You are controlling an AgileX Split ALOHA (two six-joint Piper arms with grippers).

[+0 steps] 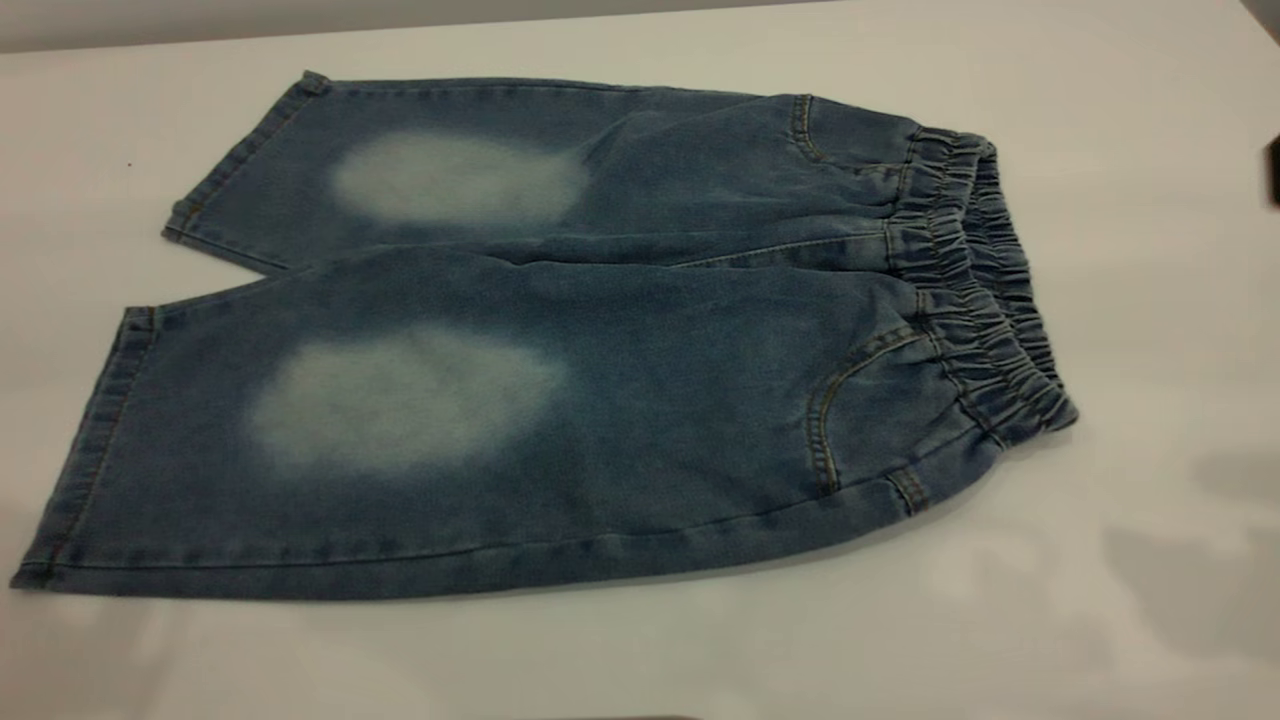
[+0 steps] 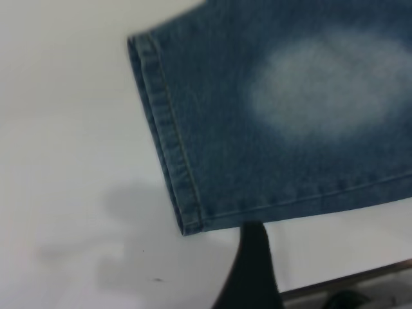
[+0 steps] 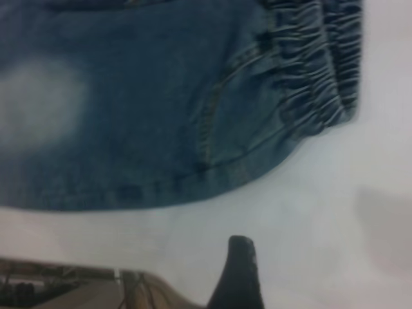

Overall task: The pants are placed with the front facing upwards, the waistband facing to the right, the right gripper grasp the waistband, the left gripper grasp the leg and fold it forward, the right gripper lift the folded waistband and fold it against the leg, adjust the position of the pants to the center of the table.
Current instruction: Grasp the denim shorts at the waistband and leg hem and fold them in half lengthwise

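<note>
The pants (image 1: 600,360) lie flat on the white table (image 1: 1150,300), front up, both legs towards the left, each with a pale faded patch. The gathered waistband (image 1: 975,290) is at the right end. Neither gripper shows in the exterior view. In the left wrist view a black part of my left gripper (image 2: 252,264) hovers over bare table just off the near leg's hem corner (image 2: 187,222). In the right wrist view a black part of my right gripper (image 3: 237,273) hangs over bare table, apart from the waistband (image 3: 315,71) and the near pocket seam (image 3: 209,129).
A small dark object (image 1: 1274,170) pokes in at the right edge of the exterior view. Soft shadows (image 1: 1190,570) fall on the table at the lower right. The table's front edge (image 2: 360,277) runs close behind the left gripper, and the same edge (image 3: 84,267) behind the right one.
</note>
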